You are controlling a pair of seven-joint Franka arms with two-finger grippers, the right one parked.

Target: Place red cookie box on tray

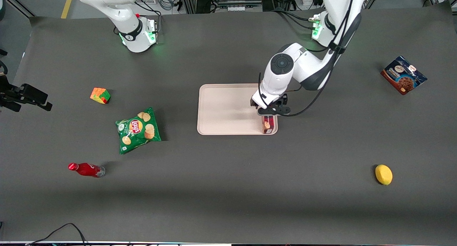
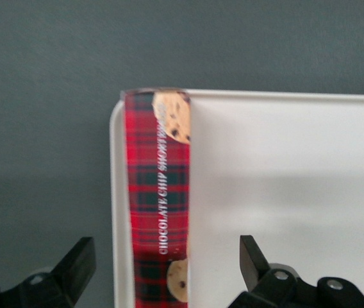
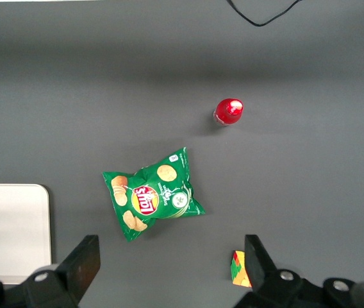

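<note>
On dark grey table (image 1: 228,189) | tray (image 1: 221,110) holds red cookie box (image 1: 268,124) | gripper (image 1: 270,114) released above box

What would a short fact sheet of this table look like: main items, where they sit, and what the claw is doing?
box: long dark red tartan cardboard cookie box lying on the tray, along one edge
tray: large flat pale pink-beige tray
gripper: left arm's gripper above the box, fingers open, one each side, not touching
elsewhere: green chip bag, red bottle, yellow lemon-like object
</note>
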